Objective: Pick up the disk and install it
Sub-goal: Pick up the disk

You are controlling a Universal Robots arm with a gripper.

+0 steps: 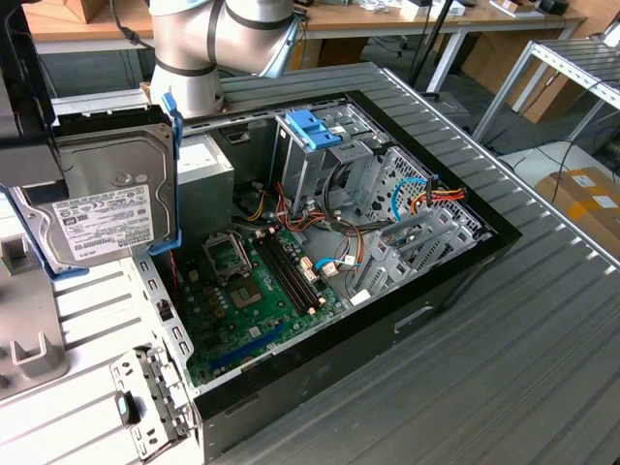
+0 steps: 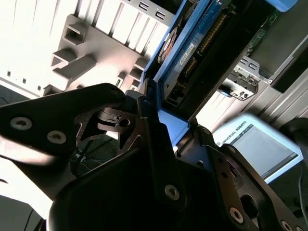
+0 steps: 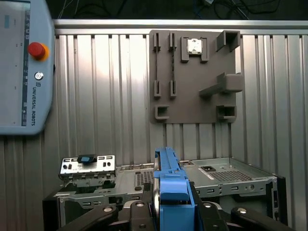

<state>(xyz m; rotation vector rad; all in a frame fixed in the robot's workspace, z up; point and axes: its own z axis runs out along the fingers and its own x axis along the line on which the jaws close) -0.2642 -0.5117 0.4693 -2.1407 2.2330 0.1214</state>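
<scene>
Ribbed tabletop [image 1: 504, 368] below, pincer [image 2: 169, 122] clamps the disk [image 1: 107, 194] aloft beside the open case [image 1: 320, 383]: picked up, not yet installed.

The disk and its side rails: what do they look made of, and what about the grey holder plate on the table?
The disk has a bare metal casing, dull silver with soft reflections, under a white, paper-like label. Its rails look like light-blue plastic, judging by the even, moulded colour. The holder plate is matte grey and probably plastic, though the look leaves that open.
</scene>
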